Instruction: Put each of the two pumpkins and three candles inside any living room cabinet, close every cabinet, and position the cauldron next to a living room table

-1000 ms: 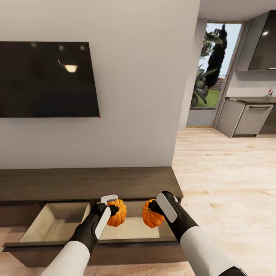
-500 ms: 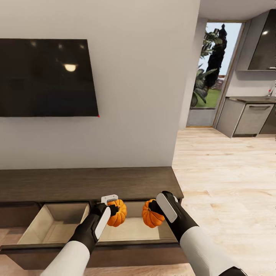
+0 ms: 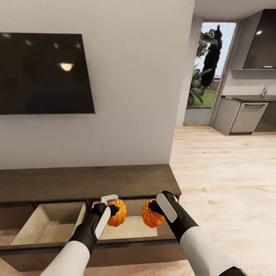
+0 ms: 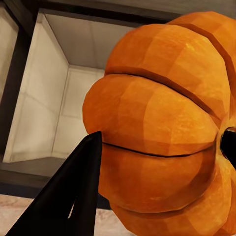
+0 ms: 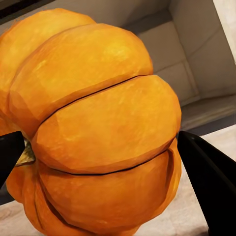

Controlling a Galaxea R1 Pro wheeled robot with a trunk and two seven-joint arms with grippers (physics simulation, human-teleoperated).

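Two pumpkins are counted, one per gripper; two open drawers are seen in the cabinet (image 3: 88, 182).

At far left a black TV (image 3: 44, 73) is mounted on the wall above the dark-brown unit. Below it the left drawer (image 3: 50, 226) is pulled out, w/ a pale lining and nothing seen inside.

Next, the left gripper (image 3: 111, 210) is clamped on the left pumpkin (image 3: 117, 212), held over the right drawer (image 3: 132, 227) (its visible pale floor is bare). In the left wrist view this pumpkin (image 4: 162, 128) is seen w/ ribs running sideways and a dark finger (image 4: 73, 196) against its skin, so it is tipped on its side.

Just beside it, apart by a small gap, the right pumpkin (image 3: 151, 214) is gripped by the right gripper (image 3: 155, 209), jaws closed on it, over the same drawer. Close up, the pumpkin (image 5: 98, 128) lies tilted; its stem end is mostly hidden.

At far right, grey kitchen units (image 3: 239, 117) and a glass door (image 3: 209, 73) are seen beyond the wood floor (image 3: 218, 184).
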